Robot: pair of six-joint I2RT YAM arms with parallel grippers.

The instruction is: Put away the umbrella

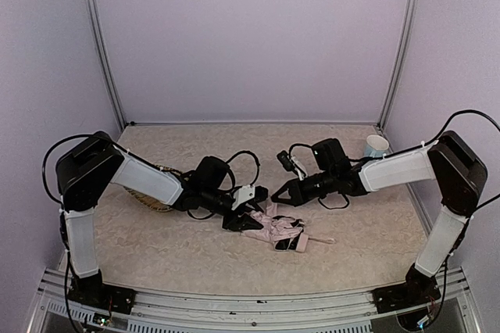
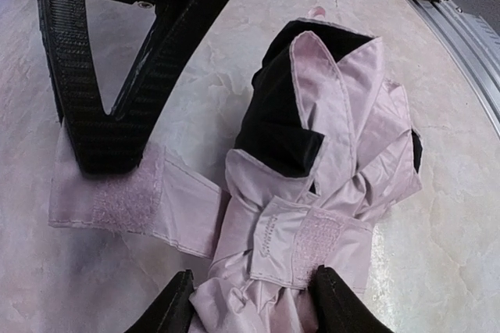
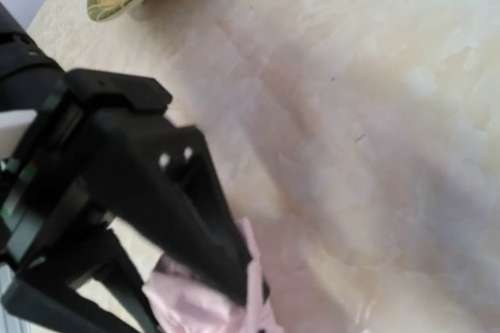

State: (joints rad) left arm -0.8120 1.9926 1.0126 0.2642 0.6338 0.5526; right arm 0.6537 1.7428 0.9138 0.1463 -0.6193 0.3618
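Umbrella (image 1: 277, 230) lay collapsed but loose on the near middle of the table (image 1: 195, 153), a pale pink crumple with black showing through, between my two arms and not yet bound.

Reading from the left, the yellow woven tray (image 1: 148, 198) sat mostly hidden behind the left forearm, well clear of the work. I judged it was parked there so that it would not be in the way.

Next came the left gripper (image 1: 248, 220). From its wrist camera its fingers (image 2: 173, 311) stood apart on either side of the bunched canopy, with fabric between them but no squeeze that I could make out. I took that as a loose hold, keeping the bundle gathered while the wrap got sorted.

The strap tab (image 2: 125, 200) stretched out from the bundle, held up off the table, fuzzy patch upward. The right gripper (image 2: 109, 153) had its fingers together, and the far end of that tab was held between them. To my eye it was holding the strap so that it could be drawn round the folds toward the matching patch (image 2: 316, 239). I could not tell whether it gripped hard or only lightly.

Further right, a pale cup (image 1: 376, 145) stood near the back corner, apart from everything.

The tabletop was a beige marbled sheet, smooth and slightly glossy. Plain lilac walls enclosed it, with metal posts (image 1: 98, 36) at the rear corners.
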